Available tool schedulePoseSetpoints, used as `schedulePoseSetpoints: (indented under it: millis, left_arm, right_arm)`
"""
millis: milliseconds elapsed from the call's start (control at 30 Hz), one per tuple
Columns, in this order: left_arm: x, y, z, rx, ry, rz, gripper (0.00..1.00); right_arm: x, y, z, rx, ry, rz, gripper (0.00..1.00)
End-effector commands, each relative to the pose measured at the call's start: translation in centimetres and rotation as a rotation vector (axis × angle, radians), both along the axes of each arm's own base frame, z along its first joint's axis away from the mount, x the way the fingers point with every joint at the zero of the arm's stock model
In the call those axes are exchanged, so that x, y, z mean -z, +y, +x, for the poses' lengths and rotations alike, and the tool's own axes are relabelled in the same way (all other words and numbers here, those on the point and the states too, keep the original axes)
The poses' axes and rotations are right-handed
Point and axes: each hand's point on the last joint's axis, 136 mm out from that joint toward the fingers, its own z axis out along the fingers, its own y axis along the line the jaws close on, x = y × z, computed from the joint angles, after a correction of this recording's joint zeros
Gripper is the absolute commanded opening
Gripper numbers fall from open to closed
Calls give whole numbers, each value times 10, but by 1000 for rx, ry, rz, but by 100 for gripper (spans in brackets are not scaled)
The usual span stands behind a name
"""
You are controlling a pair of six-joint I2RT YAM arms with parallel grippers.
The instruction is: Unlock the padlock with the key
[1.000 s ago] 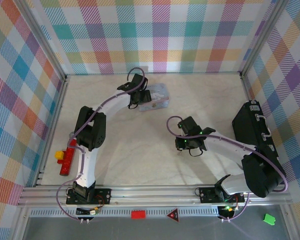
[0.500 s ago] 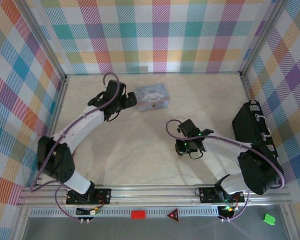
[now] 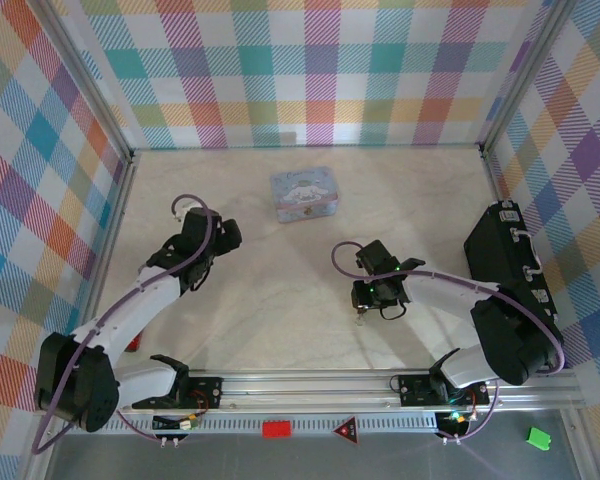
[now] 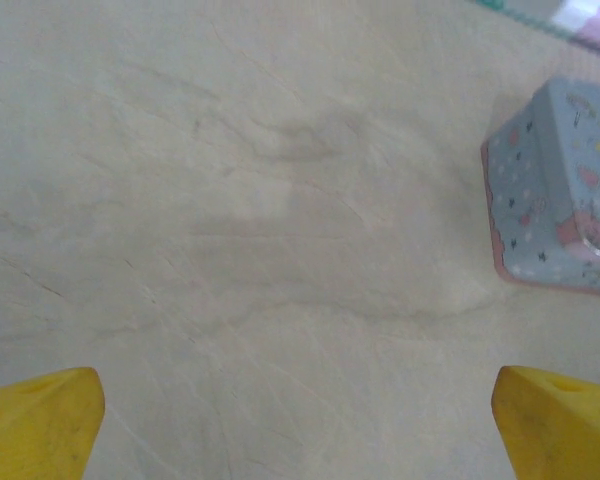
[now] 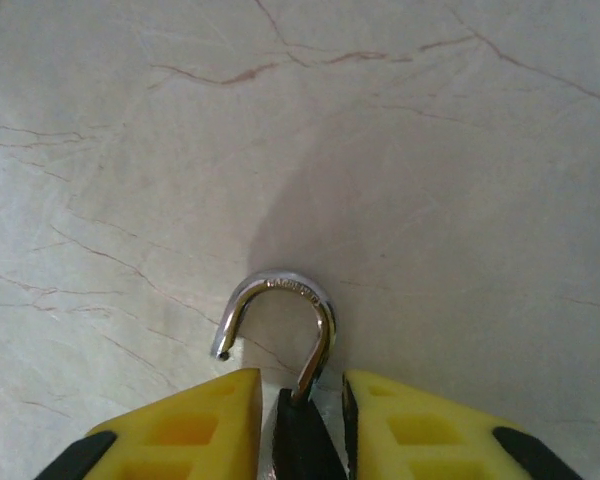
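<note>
**Layout of the table from above.**
We find the tin [image 3: 304, 193] toward the rear of the table [image 3: 280, 320], near its middle. The left gripper [image 3: 226, 232] lies to its left and further forward, apart from it. The case [image 3: 505, 262] stands along the right edge. Left of the case, the padlock [image 5: 298, 445] sits between the right gripper's [image 3: 365, 303] fingers.

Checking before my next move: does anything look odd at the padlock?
Yes: the padlock, let go between the right gripper's opening fingers, has its shackle swung open, with one end hanging free of the body. Nothing else stands out.
</note>
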Motion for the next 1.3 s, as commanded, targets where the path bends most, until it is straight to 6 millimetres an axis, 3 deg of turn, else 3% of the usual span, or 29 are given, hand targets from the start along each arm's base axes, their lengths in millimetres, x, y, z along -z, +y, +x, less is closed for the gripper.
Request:
schedulePoseSetpoints:
  millis: [0,267,367,433,533,633,700,833,1000,1133,1267]
  left_arm:
    - [-12,18,2,-68,-73,39,99]
    - [-7,37,-4,-135,-61,130,100]
    - [-30,50,1,-174,-104,204,100]
    - [-53,61,8,-222,-174,250,100]
    - [-68,69,19,-261,-244,229,100]
    - [-68,67,34,-252,-273,246,100]
    - [-60,65,44,-224,-275,310,100]
    - [-41,76,48,-231,-238,455,100]
    - [-5,81,46,-217,-146,520,100]
    - [31,79,49,-122,-118,495,100]
    - [45,80,49,-90,-169,452,100]
  right_arm:
    - [-12,-4,4,13,-26,-16,29]
    - [-44,-10,11,-4,-114,-36,45]
    - [-68,-16,23,-5,-196,-64,52]
    - [-101,-22,43,12,-315,-101,60]
    - [-150,-27,72,28,-496,-138,69]
    - [-169,-32,95,-4,-634,-210,74]
    - [-177,-48,112,30,-732,-317,79]
    - [-176,-59,132,9,-832,-335,84]
    - [-145,-80,144,58,-802,-294,84]
    - [-120,-101,153,118,-783,-321,84]
    - [-111,-116,163,161,-826,-316,84]
